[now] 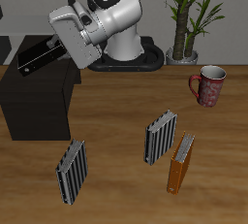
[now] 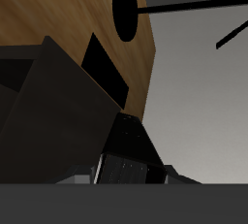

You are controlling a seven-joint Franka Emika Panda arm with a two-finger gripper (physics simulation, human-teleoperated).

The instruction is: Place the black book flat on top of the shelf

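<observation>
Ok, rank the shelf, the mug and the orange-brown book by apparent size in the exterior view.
1. shelf, by far the largest
2. orange-brown book
3. mug, though it stands farther from the camera, so the last two are unsure.

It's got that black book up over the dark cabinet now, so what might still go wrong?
The black book hangs tilted in the gripper above the shelf, not flat. Released like this, it might land on an edge and tip or slide.

It seems to sit over the middle of the shelf top, so it's unlikely to drop behind.

The wrist view is mostly filled by dark surfaces, so judging the height over the top looks hard.
</observation>
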